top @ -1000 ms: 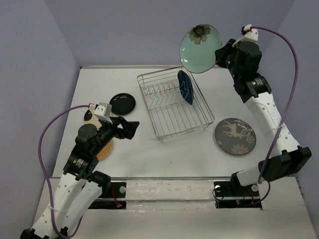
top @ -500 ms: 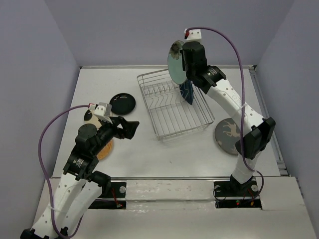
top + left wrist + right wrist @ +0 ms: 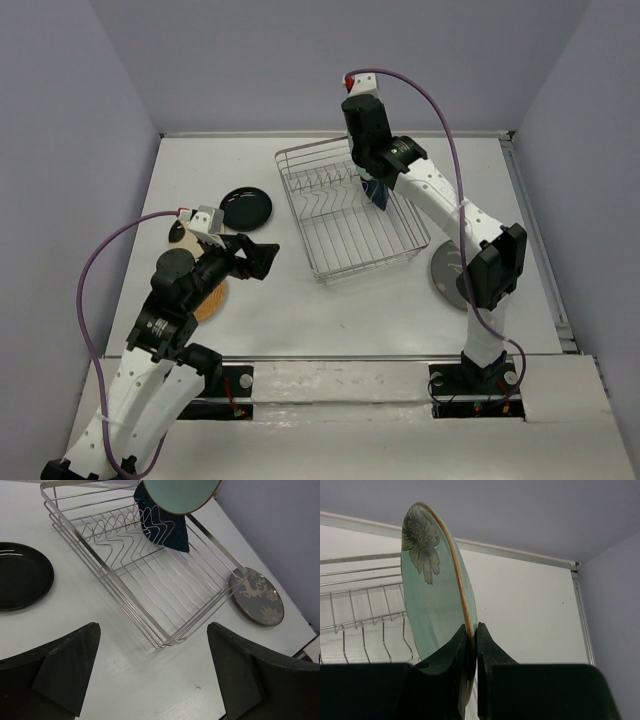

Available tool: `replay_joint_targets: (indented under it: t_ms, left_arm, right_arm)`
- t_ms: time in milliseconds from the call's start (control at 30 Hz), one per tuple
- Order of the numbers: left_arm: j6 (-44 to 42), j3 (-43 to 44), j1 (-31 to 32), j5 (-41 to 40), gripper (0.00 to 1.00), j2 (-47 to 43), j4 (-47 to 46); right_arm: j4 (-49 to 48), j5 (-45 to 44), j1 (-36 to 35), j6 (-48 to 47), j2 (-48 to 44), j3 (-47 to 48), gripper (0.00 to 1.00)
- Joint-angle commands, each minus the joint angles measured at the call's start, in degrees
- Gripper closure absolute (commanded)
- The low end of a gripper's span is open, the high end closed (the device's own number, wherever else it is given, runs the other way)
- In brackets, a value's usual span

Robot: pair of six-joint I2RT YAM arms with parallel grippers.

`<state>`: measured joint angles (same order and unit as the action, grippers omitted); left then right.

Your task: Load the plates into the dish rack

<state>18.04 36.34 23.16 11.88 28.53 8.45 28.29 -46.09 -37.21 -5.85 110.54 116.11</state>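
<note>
Top external view gives us the rectangular silver wire dish rack (image 3: 345,235) at the middle of the white table (image 3: 300,310), with one plate loaded: the dark blue square plate (image 3: 373,187) stands on edge among the tines at the far right end. The right gripper (image 3: 471,630) is clamped on the rim of the pale teal flowered plate (image 3: 432,590), holding it upright over the far part of the rack, just beside the blue one; we judge it not yet seated. The left gripper (image 3: 264,258) hangs wide open and empty, left of the rack. Four plates lie flat on the table: the small black plate (image 3: 245,207), the small cream plate (image 3: 177,232) and the orange-tan plate (image 3: 212,300) on the left, the grey patterned plate (image 3: 257,596) on the right. So we reckon one done, one in hand, four left.
</note>
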Motion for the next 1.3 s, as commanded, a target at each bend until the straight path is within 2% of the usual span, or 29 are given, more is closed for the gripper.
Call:
replay_joint_targets:
  t_ms: [0, 200, 667, 900, 1067, 1133, 1167, 1200, 1233, 1267]
  left_arm:
    - [-1.0, 0.0, -0.1, 0.7, 0.01, 0.0, -1.9]
    - [-1.0, 0.0, -0.1, 0.8, 0.01, 0.0, -1.9]
    - [-1.0, 0.0, -0.1, 1.0, 0.01, 0.2, -2.1]
    - [-0.8, 0.0, -0.1, 1.2, 0.01, 0.1, -2.1]
    - [-0.8, 0.0, -0.1, 1.3, 0.01, -0.1, -2.1]
    - [-0.9, 0.0, -0.2, 1.3, 0.01, -0.1, -2.0]
    - [-0.8, 0.0, -0.1, 1.3, 0.01, -0.3, -2.0]
    - [-0.9, 0.0, -0.1, 1.3, 0.01, -0.4, -2.1]
    - [-0.8, 0.0, -0.1, 1.3, 0.01, -0.5, -2.1]
    - [-0.8, 0.0, -0.2, 1.4, 0.01, -0.5, -2.0]
  right_arm:
    - [-7.9, -4.5, -0.2, -1.9, -1.2, 2.7, 0.93]
    - [-8.0, -3.7, 0.3, -1.4, 0.5, 1.2, 0.93]
    - [-7.9, 2.7, 2.5, 5.8, -0.7, -9.3, 0.93]
    - [-5.8, 9.5, 4.7, 15.8, -0.8, -12.5, 0.93]
    - [-5.4, 10.3, 5.2, 18.1, -1.1, -13.5, 0.92]
    - [-5.1, 10.6, 5.7, 18.5, -1.3, -13.4, 0.83]
    - [-4.6, 10.8, 5.7, 18.8, -1.5, -13.0, 0.66]
    - [-4.3, 11.2, 5.7, 18.9, -1.8, -12.9, 0.56]
    - [-4.0, 11.9, 5.7, 19.6, -2.3, -12.8, 0.38]
    - [-3.4, 13.5, 6.3, 20.0, -3.4, -12.9, 0.32]
